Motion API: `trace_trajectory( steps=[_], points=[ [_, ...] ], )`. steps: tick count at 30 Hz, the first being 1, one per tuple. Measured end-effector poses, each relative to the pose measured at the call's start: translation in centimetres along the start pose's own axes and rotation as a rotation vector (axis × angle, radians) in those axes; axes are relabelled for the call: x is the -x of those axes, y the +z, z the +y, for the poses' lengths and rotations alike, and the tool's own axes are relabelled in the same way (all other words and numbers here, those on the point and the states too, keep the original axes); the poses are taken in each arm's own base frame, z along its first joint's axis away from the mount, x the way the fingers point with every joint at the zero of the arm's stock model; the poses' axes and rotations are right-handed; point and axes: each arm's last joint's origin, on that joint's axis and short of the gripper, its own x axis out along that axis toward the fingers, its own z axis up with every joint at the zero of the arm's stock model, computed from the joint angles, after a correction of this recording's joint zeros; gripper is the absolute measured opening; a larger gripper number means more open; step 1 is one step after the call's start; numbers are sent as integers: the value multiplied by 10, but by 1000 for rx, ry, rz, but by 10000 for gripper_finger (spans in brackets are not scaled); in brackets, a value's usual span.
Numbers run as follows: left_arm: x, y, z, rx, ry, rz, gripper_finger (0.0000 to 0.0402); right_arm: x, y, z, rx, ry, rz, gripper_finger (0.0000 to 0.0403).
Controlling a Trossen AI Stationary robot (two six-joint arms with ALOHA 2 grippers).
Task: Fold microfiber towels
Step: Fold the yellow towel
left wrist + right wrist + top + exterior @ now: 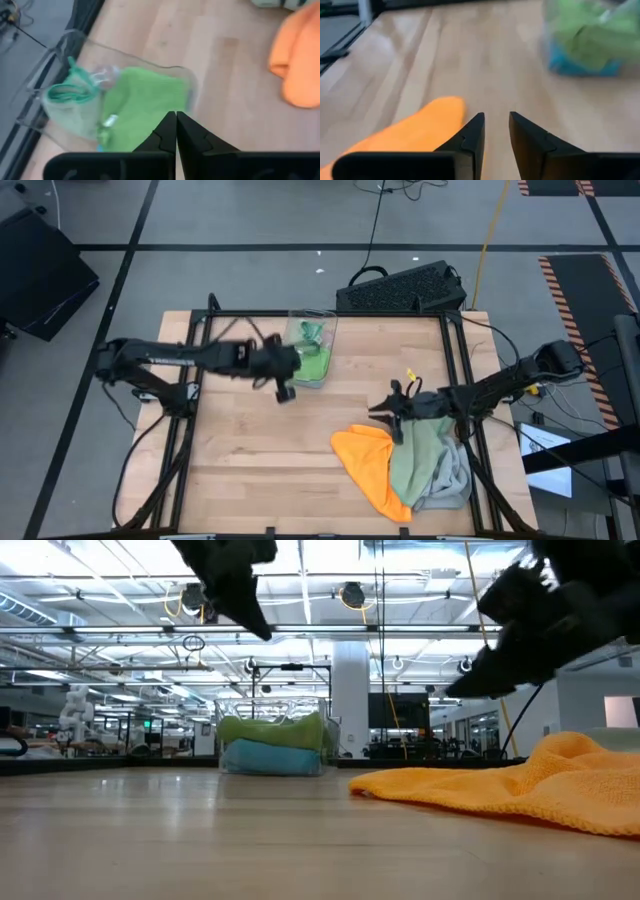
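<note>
from above i see three loose towels heaped at the tabletop's (250, 450) near right corner: an orange towel (368, 462), a sage green towel (418, 458) beside it and a light grey towel (452, 478) at the outer edge. the heap's long axis runs roughly toward the near edge. a clear bin (312, 348) stands at the far edge holding a bright green towel (314, 363). my left tool (284, 389) hangs just beside the bin; my right tool (392, 418) hovers over the heap's far end. a black keyboard-like object (402, 288) lies on the floor beyond.

at tabletop level the orange towel (520, 785) lies flat across the right, and the bin (272, 745) shows green stacked on a blue towel (270, 758).

through the left wrist i see the left tool (176, 131) closed and empty, over the bin (55, 100) and green towel (145, 100).

through the right wrist the right tool (496, 131) stands slightly parted, gripping nothing, the orange towel (420, 127) beside it, the bin (585, 40) well ahead.
</note>
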Motion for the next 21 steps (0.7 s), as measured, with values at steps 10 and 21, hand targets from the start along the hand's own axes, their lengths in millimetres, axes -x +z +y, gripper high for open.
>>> trace_trajectory(
  steps=[10, 21],
  points=[
    [-12, -4, -122, -77, -44, -205, 3, 8, -12, 52, -43, 206, 113, 150],
    [-52, -24, -188, -85, -144, -263, 47, -36, -34, 129, 86, 201, 251, 161]
  ],
)
